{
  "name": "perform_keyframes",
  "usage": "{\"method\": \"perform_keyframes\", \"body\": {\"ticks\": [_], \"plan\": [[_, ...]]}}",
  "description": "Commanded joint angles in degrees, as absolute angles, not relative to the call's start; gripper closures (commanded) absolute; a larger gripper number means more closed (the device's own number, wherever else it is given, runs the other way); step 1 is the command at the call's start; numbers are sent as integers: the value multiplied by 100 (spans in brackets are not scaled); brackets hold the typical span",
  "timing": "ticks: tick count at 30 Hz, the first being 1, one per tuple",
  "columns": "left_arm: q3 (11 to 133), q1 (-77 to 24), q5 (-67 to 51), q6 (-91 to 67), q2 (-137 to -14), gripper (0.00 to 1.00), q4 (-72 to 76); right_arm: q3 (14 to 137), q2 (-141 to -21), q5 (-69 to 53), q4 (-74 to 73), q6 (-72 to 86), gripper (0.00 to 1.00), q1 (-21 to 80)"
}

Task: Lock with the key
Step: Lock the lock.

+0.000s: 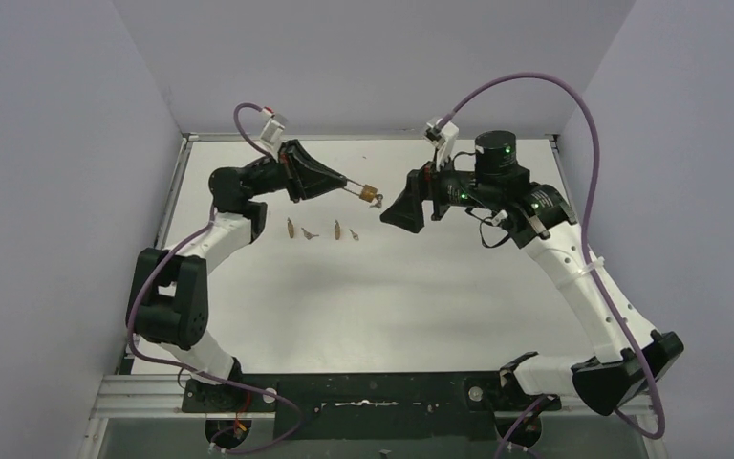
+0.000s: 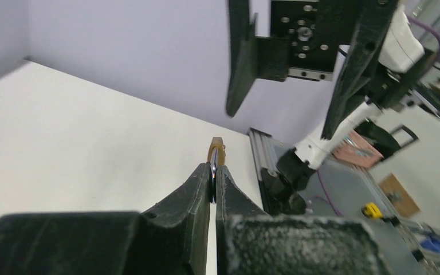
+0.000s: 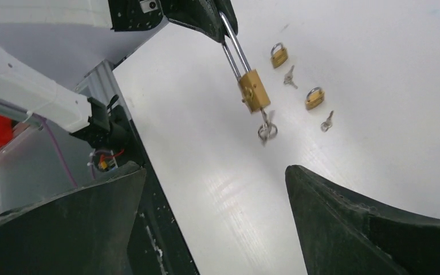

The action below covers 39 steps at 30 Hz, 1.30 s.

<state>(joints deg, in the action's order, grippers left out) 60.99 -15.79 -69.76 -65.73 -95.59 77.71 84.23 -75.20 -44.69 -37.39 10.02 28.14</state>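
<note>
Aloft, padlock in left end effector

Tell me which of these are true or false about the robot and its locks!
1. The left gripper holds a brass padlock by its shackle. True.
2. The right gripper is squeezing the key. False: its fingers stand wide open with nothing between them.
3. A key hangs from the bottom of the held padlock. True.
4. No other locks lie on the table. False: a spare padlock and a second spare padlock lie there, each beside a loose key.
</note>
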Motion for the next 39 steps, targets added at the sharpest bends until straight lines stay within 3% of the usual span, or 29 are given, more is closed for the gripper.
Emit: {"method": "perform_keyframes", "body": {"ticks": [1,6,11,21,39], "plan": [[5753,-1201,-5509,-6009,-8678,100,7571,8374,-6795,-3822,-2204,1187,0,2677],[5036,-1295,-3829,-4478,-7298,100,5512,7642,-6819,-4936,439,2053,0,2410],[4413,-1434,-2360,-4421,-6469,100,5484,7310,-7502,-5764,2958,3053,0,2379],[4478,-1582,-2494,-4639,-6100,100,5825,7612,-9286,-5941,8448,6106,7,2403],[4586,-1586,-2627,-4728,-6140,100,6027,8271,-9949,-6020,7159,4899,12,3084]]}}
